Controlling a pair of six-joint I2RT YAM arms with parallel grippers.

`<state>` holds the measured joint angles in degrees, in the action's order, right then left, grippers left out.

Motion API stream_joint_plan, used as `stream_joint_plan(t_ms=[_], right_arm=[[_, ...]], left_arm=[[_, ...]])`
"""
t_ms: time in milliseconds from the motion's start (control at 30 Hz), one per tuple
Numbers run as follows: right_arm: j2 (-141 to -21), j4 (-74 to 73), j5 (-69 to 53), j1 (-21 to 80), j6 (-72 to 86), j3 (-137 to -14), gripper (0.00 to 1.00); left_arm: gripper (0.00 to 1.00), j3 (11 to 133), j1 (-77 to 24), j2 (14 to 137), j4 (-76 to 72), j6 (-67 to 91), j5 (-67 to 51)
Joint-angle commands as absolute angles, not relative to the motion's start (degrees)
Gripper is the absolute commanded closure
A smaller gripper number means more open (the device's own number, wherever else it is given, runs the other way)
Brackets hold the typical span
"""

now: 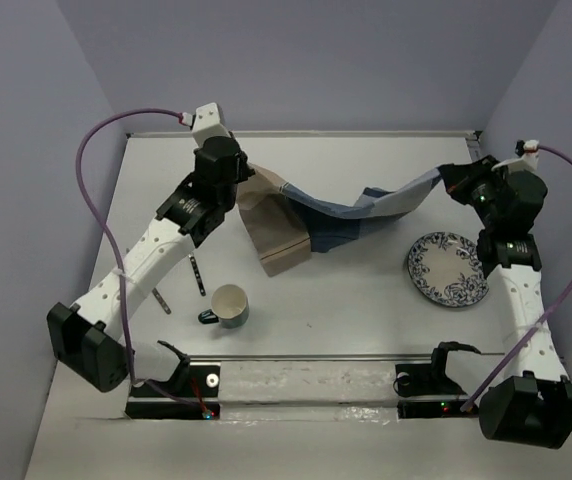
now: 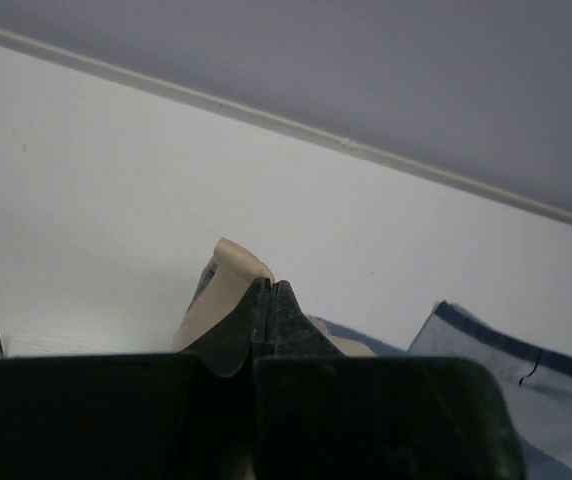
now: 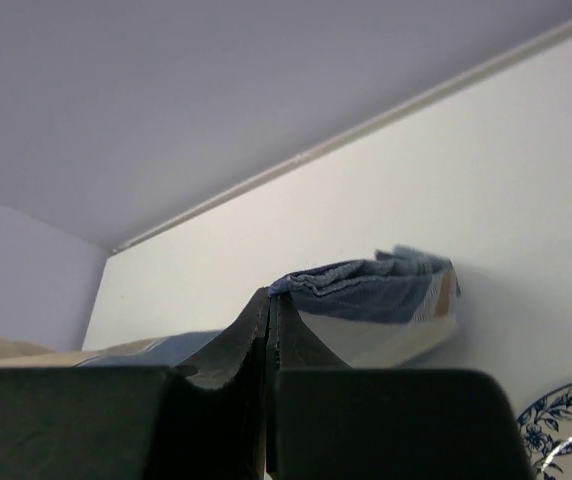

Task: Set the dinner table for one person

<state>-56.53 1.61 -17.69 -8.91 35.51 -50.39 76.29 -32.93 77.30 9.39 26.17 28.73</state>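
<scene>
Black fingertips of the left gripper are seen pressed fully together, and a tan corner of the placemat is pinched between them. In the top view the left gripper is placed over the far left part of the dinner table, with the tan end of the cloth draped down from it onto the tabletop.

The right gripper is likewise closed tight, and a bunched blue edge of the placemat is clamped in it. From above, the right gripper is found near the far right corner, and the placemat is stretched between the two grippers in a sagging band, lifted off the surface along most of its length.

A blue-patterned plate is set flat on the white tabletop just beside the right arm, well below the held cloth. A mug is stood upright near the left arm, and two pieces of cutlery are laid under that arm. The dinner table is spread beneath everything, from the arm bases to the purple back wall.
</scene>
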Motion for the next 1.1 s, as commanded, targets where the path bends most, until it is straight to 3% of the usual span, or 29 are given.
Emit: stream_joint_plan(t_ms=[0,300,667,900,1000,1067], right_arm=[[-56.16,-5.7,-18.98,-8.53,32.87,-63.42,1.0],[-63.09,-10.46,-16.0,-8.53,30.76,-77.51,1.0],[-83.92,-5.45,-18.81,-4.49,33.31,-89.72,1.0],[-95.01,-12.74,-18.46,-1.85,31.99,-116.78,1.0],[-93.61,-12.57,-18.11,-0.62,31.38,-117.52,1.0],[-90.38,-10.65,-17.93,0.17,30.15,-109.14,1.0]], left_arm=[[1.0,78.57,-32.43,71.37,2.38,24.79,29.09],[1.0,85.78,-24.89,72.15,0.79,24.25,20.32],[1.0,98.24,-13.98,86.65,2.81,24.7,10.81],[1.0,119.86,-12.57,94.74,11.16,23.03,10.81],[1.0,121.82,-12.39,93.7,11.87,22.76,10.11],[1.0,113.36,-12.39,91.07,9.24,23.29,9.32]])
